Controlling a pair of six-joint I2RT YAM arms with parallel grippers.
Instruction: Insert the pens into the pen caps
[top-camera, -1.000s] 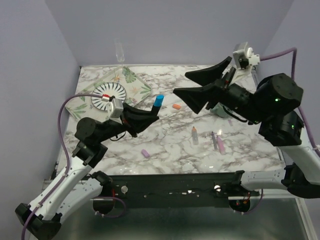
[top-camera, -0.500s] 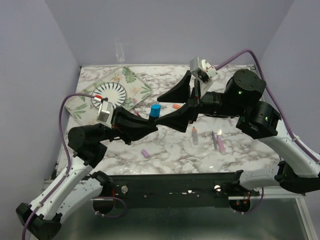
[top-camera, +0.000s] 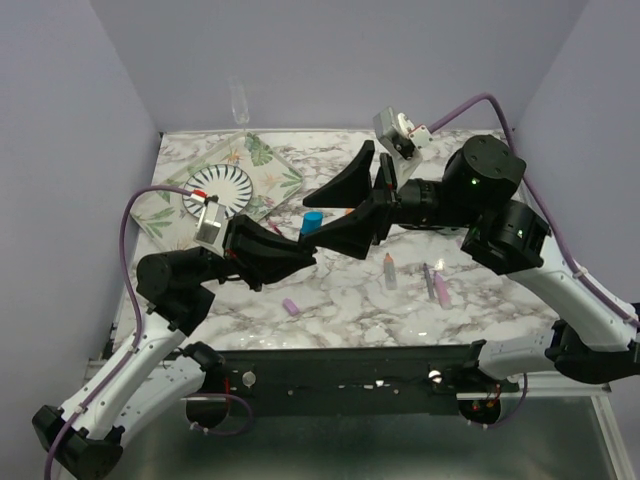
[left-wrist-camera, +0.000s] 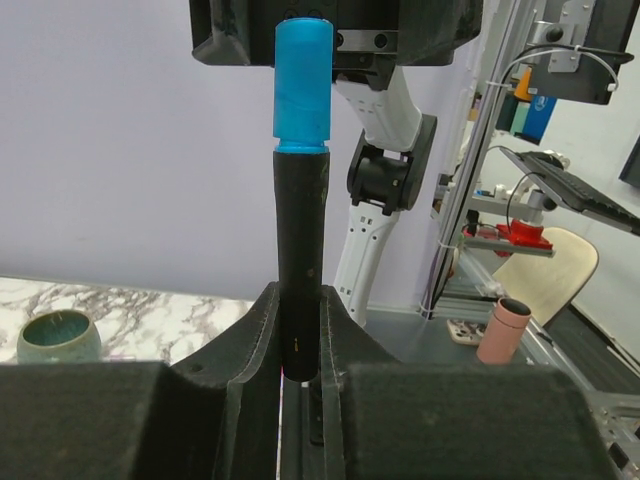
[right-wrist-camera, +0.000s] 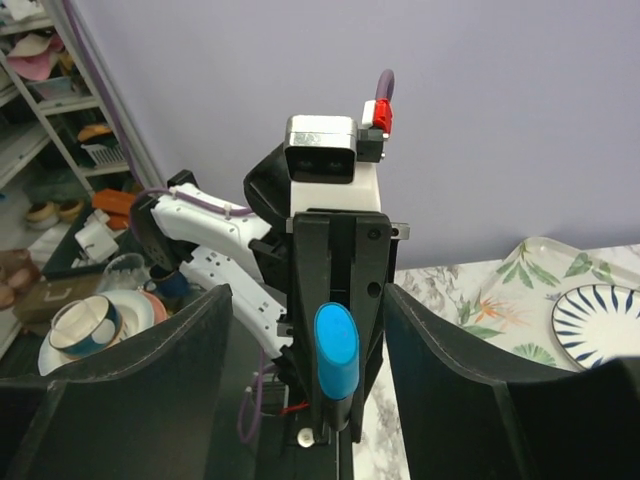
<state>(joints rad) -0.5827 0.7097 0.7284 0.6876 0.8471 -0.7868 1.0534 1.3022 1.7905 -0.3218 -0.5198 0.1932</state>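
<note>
Currently the left gripper (left-wrist-camera: 300, 300) is closed narrowly on the lower body of the black marker (left-wrist-camera: 298, 230), holding it roughly upright above the middle of the marble table (top-camera: 340, 300), blue end (left-wrist-camera: 303, 85) uppermost. The right gripper (right-wrist-camera: 308, 320) stands wide open and holds nothing. It has one finger on either side of that blue end, and neither touches it. A light purple cap (top-camera: 291, 306) lies near the front edge, left of the grey marker (top-camera: 389, 271).
</note>
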